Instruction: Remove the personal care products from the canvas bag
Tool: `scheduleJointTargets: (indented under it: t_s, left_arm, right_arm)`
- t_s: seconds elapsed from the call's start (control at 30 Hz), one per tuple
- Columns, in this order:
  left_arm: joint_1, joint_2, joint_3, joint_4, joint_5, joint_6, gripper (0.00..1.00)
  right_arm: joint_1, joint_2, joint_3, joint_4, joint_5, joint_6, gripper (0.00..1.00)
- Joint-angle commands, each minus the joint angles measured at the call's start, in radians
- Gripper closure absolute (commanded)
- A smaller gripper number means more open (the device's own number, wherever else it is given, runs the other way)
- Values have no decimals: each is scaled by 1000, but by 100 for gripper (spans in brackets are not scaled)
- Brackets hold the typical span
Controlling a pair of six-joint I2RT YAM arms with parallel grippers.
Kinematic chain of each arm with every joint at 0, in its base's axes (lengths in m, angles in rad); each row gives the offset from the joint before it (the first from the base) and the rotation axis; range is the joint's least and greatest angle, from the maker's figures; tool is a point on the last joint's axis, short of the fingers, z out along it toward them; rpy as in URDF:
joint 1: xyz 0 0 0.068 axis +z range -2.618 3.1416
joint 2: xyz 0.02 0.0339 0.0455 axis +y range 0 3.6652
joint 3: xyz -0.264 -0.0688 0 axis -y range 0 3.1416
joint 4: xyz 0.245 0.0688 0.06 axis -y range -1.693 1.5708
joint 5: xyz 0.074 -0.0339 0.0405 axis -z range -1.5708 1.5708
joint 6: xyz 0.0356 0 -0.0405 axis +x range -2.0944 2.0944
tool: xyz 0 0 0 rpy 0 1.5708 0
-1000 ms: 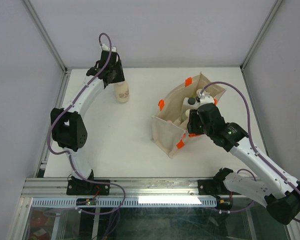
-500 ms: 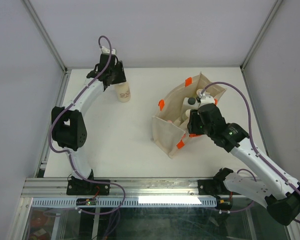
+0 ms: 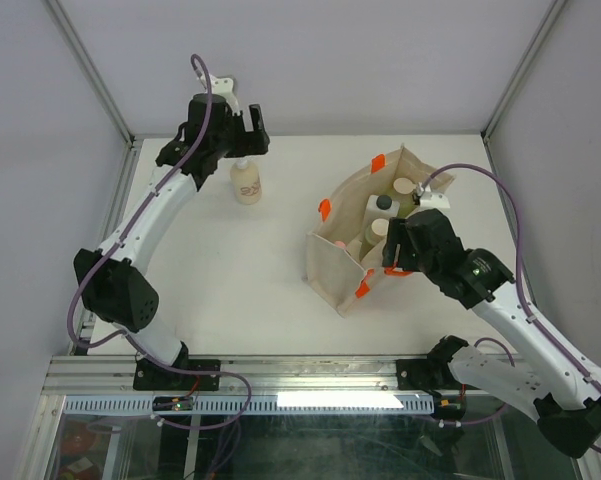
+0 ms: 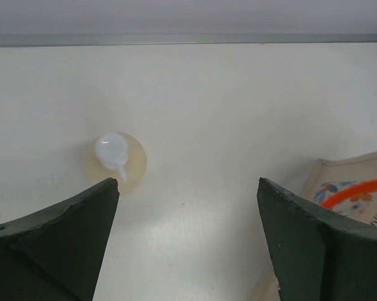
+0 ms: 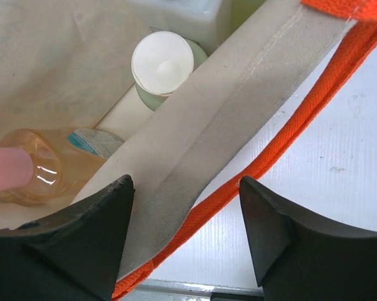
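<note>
Left gripper (image 4: 187, 188) has lifted clear, jaws wide and empty. The pump bottle (image 4: 116, 160) stands released on the table (image 4: 238, 113), just ahead of one jaw tip. One out! At the canvas bag (image 3: 332, 258), the right gripper (image 5: 185, 188) has backed off, jaws wide astride the rim. A cream-capped bottle (image 5: 163, 63) and a pink-orange bottle (image 5: 34, 172) wait inside, beyond them.

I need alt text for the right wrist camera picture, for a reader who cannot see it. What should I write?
The open right claw looks down on the canvas bag, whose cream rim and orange strap run diagonally between its fingers. Inside the bag are a cream-capped bottle and a pink-orange bottle.
</note>
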State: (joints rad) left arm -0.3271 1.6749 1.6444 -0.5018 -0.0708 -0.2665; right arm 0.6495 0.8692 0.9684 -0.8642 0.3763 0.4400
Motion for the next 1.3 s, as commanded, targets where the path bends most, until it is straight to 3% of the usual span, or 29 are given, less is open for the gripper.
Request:
scheduleJointTargets:
  t_s: [0.0, 0.33, 0.57, 0.83, 1.03, 1.27]
  left_arm:
    - [-129, -84, 71, -18, 44, 37, 9]
    - [-419, -77, 123, -52, 111, 51, 8]
    - [-543, -34, 168, -76, 180, 54, 9]
    - [-635, -5, 127, -103, 179, 38, 10]
    - [-682, 98, 177, -104, 163, 31, 12]
    - [-703, 119, 193, -126, 111, 8, 14]
  right_arm:
    - [-7, -3, 14, -6, 7, 87, 32]
    - [-13, -28, -72, -89, -45, 252, 70]
    - [-13, -7, -77, -133, -76, 340, 72]
    - [-15, -40, -176, -171, -76, 587, 78]
    - [-15, -99, -192, -177, -34, 607, 75]
    - [-58, -11, 50, -285, 95, 347, 40]
